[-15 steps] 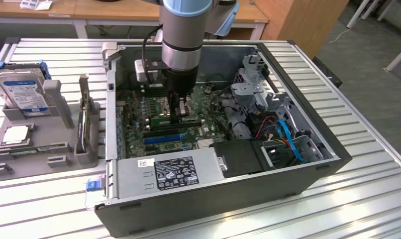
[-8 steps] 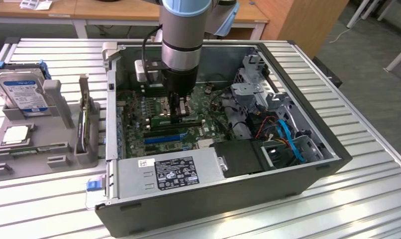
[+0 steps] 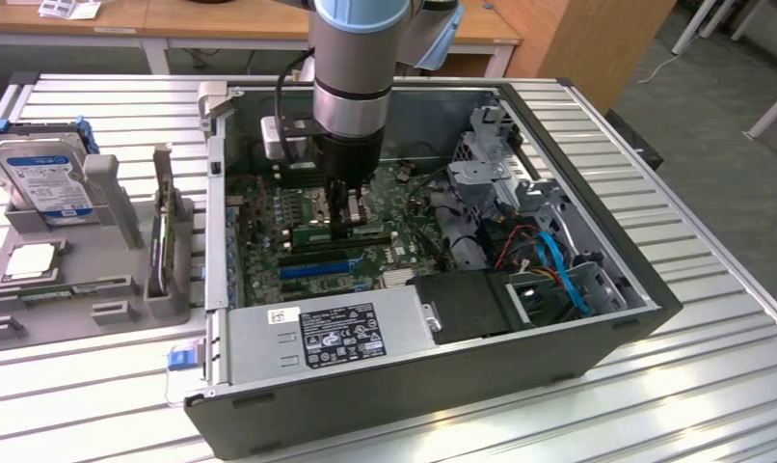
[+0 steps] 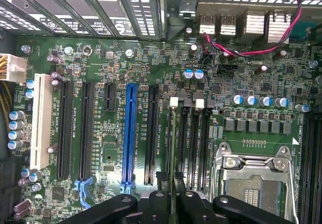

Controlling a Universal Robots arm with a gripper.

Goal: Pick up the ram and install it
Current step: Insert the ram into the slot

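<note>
The ram (image 4: 173,148) shows edge-on as a thin dark strip between my fingers (image 4: 162,183). It lines up with the memory slot that lies closest to the long black expansion slots. A white clip (image 4: 173,102) marks that slot's far end. My gripper (image 4: 171,183) is shut on the ram. In the exterior view the gripper (image 3: 357,220) reaches down inside the open computer case (image 3: 441,386), right at the motherboard. A green strip of the ram (image 3: 341,234) lies under it, along the slots. Whether the stick is seated in the slot I cannot tell.
The open processor socket (image 4: 254,183) sits beside the memory slots, and a blue expansion slot (image 4: 130,133) on their other side. Drive cages and cables (image 3: 556,265) crowd the case at the exterior view's right. A grey fixture outside holds a hard drive (image 3: 41,178), a processor (image 3: 29,260) and an upright card (image 3: 168,241).
</note>
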